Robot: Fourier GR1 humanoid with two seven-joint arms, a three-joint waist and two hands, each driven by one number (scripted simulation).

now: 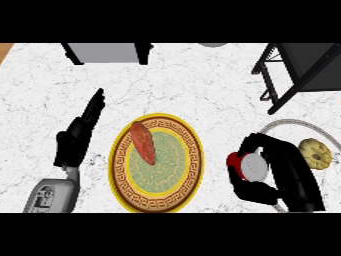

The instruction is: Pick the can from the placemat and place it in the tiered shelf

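step: I have the right hand (278, 169) curled round the can (251, 166); can sits at the placemat (334, 175) edge
next: I lift, then swing up-right to the shelf (306, 67)
left hand (77, 140): open; idle

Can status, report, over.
Left hand open, resting at left. Right hand shut on can, at placemat's left edge. Shelf far right; nothing between.

We're looking at a white marbled counter (202, 90), and in the middle sits a yellow-rimmed plate (118, 170) with a green centre. A reddish, tapered piece of food (143, 142) lies slantwise across it. Off right there's a pale yellow ribbed item (317, 153), and up top a grey box (106, 52).
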